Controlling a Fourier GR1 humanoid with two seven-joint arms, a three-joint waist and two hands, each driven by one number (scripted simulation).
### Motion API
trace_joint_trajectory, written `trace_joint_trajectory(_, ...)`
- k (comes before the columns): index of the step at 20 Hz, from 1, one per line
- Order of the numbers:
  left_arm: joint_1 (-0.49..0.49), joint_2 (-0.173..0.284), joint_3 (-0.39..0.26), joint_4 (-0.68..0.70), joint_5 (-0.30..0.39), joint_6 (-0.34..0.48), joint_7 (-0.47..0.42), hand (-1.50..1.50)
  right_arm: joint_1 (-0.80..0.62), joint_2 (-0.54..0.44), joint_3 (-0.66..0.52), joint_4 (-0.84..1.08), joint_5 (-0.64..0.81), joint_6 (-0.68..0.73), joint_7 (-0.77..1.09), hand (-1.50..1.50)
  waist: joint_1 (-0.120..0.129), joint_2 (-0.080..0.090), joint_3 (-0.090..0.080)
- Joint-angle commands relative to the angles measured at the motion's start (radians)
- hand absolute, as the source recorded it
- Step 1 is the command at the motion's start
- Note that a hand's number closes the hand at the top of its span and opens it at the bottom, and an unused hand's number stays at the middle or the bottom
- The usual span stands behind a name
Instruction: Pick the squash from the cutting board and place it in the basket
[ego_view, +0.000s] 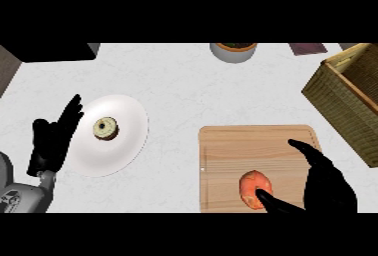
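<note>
Close the right hand, now spread with thumb under and fingers arched beside the squash lying just left of its palm on the cutting board, around the fruit's middle before lifting toward the basket up ahead.

Counter: white with faint grey marbling. Cutting board: pale tan wood, fine horizontal grain. Squash: orange-red, lighter patch toward its upper end. Basket: olive-brown weave, lighter straw-coloured rim. Plate: plain white, no pattern. Item on the plate, a small ring: cream with a dark brown edge and dark centre. Pot at the far edge: light grey body, brown rim, dark green contents. Right hand: black. Left hand: black, on a grey forearm. Dark brown-black block at the far left corner. Small maroon object at the far edge.
</note>
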Motion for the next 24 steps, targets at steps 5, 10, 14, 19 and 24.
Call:
trace_joint_trajectory(5,-0.047,0.013,-0.002,-0.002,-0.004,-0.018,0.054,0.00,0.256,-0.221,-0.129,-0.108,0.324,-0.218,0.238,-1.50,-0.005,0.003,-0.007)
trace_joint_trajectory(10,-0.025,-0.011,-0.011,0.006,-0.020,0.001,0.035,0.00,0.486,-0.444,-0.124,-0.246,0.453,-0.067,0.402,-1.50,0.004,0.004,-0.009)
trace_joint_trajectory(14,-0.018,0.003,-0.003,-0.004,-0.014,-0.026,0.020,0.00,0.603,-0.570,-0.120,-0.453,0.444,0.091,0.558,-1.50,0.028,0.004,-0.008)
trace_joint_trajectory(19,-0.072,-0.062,-0.039,0.028,-0.056,-0.022,0.043,0.00,0.668,-0.563,-0.083,-0.681,0.452,0.172,0.741,-1.50,0.036,0.006,-0.002)
trace_joint_trajectory(24,-0.046,-0.016,0.050,0.061,-0.026,-0.116,-0.014,0.00,0.689,-0.550,-0.234,-0.720,0.346,0.243,0.768,-1.50,0.039,0.004,-0.001)
